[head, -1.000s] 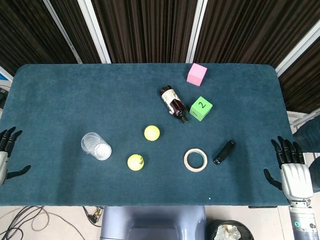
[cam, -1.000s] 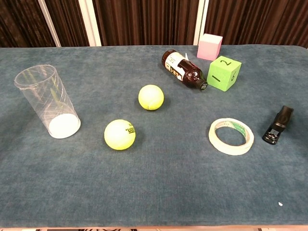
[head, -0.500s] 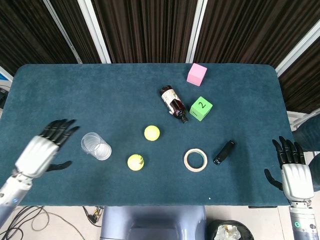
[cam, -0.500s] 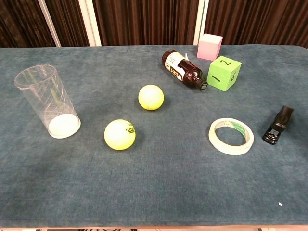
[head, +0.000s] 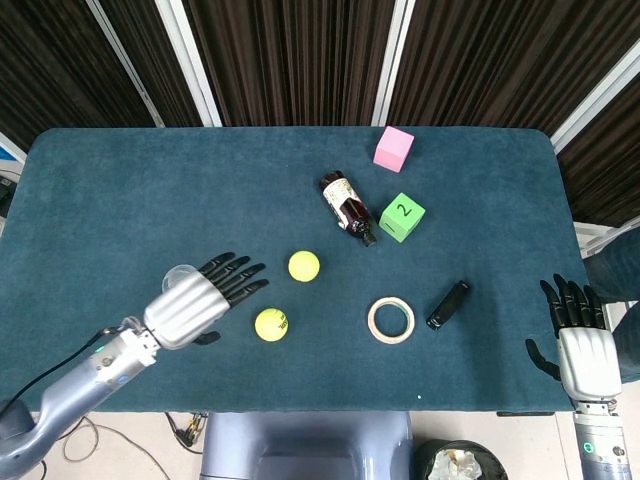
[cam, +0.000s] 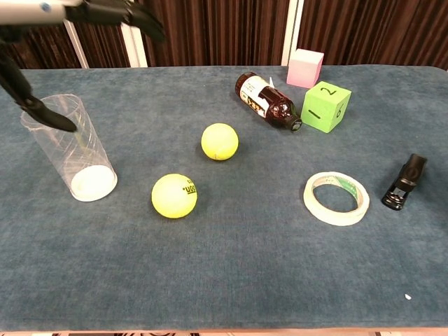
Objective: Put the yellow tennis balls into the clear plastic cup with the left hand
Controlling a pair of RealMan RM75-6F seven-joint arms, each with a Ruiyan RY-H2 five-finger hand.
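Tennis balls: one (cam: 174, 195) lies near, just right of the clear plastic cup (cam: 68, 148); the other (cam: 219, 141) lies farther, toward the bottle (cam: 268, 101).
Cup: upright on the table (cam: 231, 273), left side.
Left hand (head: 195, 305): above the cup, fingers spread, holding nothing.
Right hand (head: 576, 340): at the table's near right edge, fingers apart, empty.
Tape roll (cam: 336, 198): right of the balls.

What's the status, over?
Left hand open above clear cup. Right hand open, idle. Both tennis balls on table, path unobstructed.
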